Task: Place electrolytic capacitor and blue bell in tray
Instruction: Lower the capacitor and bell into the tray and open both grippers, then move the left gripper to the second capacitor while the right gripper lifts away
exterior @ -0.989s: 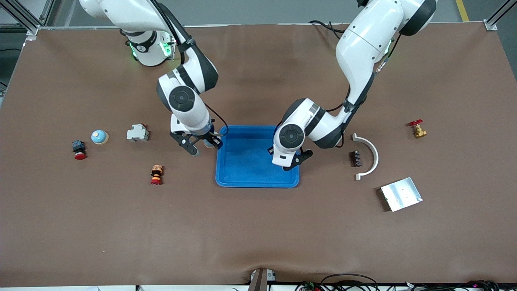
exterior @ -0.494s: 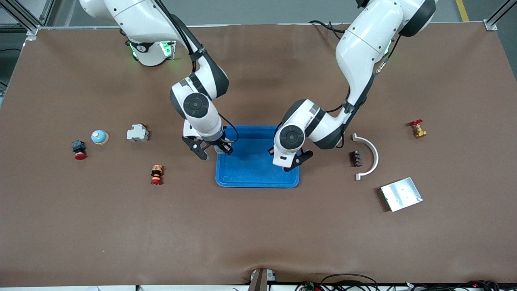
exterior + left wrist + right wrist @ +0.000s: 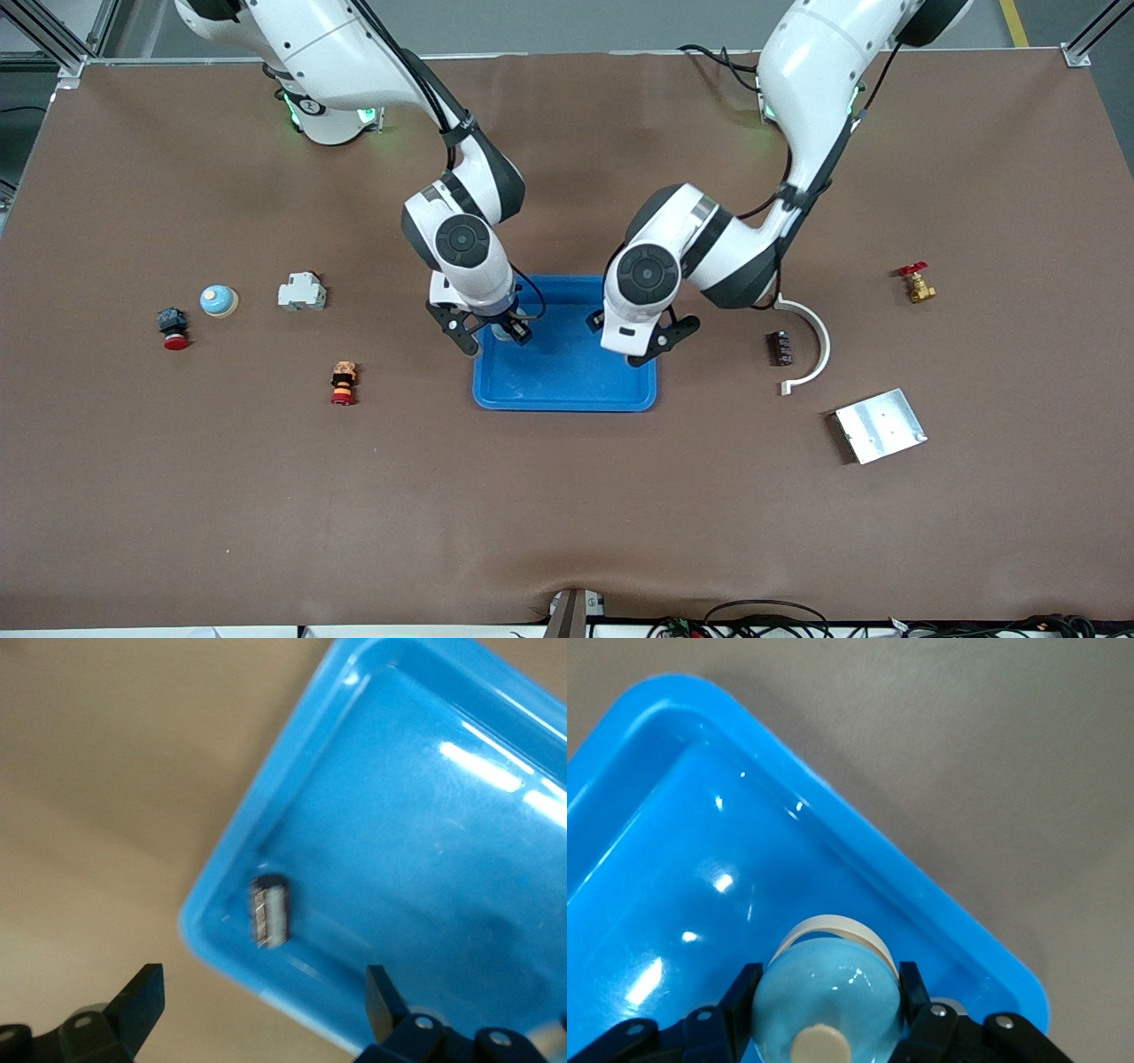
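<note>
The tray (image 3: pixel 567 377) sits on the brown surface (image 3: pixel 567 496) midway between the two arms.

Right gripper (image 3: pixel 489 335): positioned over the tray edge toward the right arm's end. Its fingers are closed on a blue bell (image 3: pixel 824 997), a light-blue dome with a cream knob on top and a white rim. In the right wrist view the bell hangs over the tray (image 3: pixel 700 886) interior near one rounded corner.

Left gripper (image 3: pixel 651 344): positioned over the tray edge toward the left arm's end. Its fingers (image 3: pixel 142 1001) are spread wide apart and hold nothing.

Capacitor (image 3: pixel 268 911): a small dark cylinder with a grey striped side, lying on its side on the tray (image 3: pixel 425 859) floor close to a corner, shown in the left wrist view. It is apart from both fingers. In the front view it is hidden by the left arm.

Other items on the surface:
- Toward the right arm's end: a second blue bell (image 3: pixel 218 300), a grey block (image 3: pixel 302 291) beside it, a red-and-black button (image 3: pixel 173 327), and a red-and-orange button (image 3: pixel 343 382) nearer the front camera.
- Toward the left arm's end: a white curved bracket (image 3: pixel 811 344), a small dark part (image 3: pixel 780 347) inside its curve, a brass valve (image 3: pixel 915 282) with a red handle, and a silver plate (image 3: pixel 881 425) nearer the front camera.
</note>
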Controlling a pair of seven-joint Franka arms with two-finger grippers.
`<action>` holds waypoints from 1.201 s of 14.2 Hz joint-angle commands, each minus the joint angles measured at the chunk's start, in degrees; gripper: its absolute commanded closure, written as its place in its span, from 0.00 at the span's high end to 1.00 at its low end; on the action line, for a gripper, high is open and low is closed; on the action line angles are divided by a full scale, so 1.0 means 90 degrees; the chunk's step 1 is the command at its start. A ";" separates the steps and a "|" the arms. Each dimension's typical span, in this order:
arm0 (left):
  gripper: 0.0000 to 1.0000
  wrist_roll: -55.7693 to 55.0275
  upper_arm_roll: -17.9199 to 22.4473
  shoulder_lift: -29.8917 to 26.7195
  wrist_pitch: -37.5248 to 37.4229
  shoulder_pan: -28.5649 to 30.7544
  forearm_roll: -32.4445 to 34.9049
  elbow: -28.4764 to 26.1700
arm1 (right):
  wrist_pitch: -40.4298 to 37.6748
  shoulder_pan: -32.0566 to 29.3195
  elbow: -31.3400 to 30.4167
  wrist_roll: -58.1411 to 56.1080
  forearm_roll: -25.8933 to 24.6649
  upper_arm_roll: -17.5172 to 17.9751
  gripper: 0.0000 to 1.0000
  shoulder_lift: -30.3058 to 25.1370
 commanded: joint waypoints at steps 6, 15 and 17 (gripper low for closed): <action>1.00 0.1895 0.0020 -0.1519 -0.1440 0.0925 0.0193 -0.0247 | 0.0142 0.0192 0.0255 0.0192 0.0032 -0.0054 0.00 0.0300; 1.00 0.5753 0.0001 -0.2819 -0.1559 0.2693 0.0272 -0.1058 | 0.0172 0.0358 0.0362 0.0368 -0.0036 -0.0064 0.00 0.0603; 1.00 0.6146 -0.0009 -0.2800 -0.1375 0.2918 0.0272 -0.1116 | 0.0317 0.0387 0.0391 0.0378 -0.0017 -0.0064 0.00 0.0652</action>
